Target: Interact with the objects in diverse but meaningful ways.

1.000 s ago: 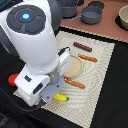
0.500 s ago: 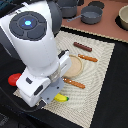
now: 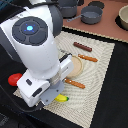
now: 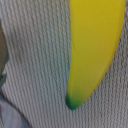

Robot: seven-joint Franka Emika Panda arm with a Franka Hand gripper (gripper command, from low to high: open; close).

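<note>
The yellow banana [image 3: 62, 98] lies on the woven placemat [image 3: 102, 70] near its front edge. In the wrist view the banana [image 4: 95, 45] fills the frame very close up, its green tip toward the mat. My gripper [image 3: 52, 96] hangs right over the banana, and the arm's white body hides its fingers. The red tomato [image 3: 15, 79] sits on the dark table at the exterior view's left. The dark brown sausage [image 3: 83, 47] lies at the mat's far side. The bread loaf is out of view.
A tan round plate [image 3: 76, 66] sits mid-mat, partly behind the arm. Two orange sticks [image 3: 88, 58] [image 3: 75, 83] lie beside it. Grey pots [image 3: 92, 15] and a bowl [image 3: 123, 18] stand on the counter behind.
</note>
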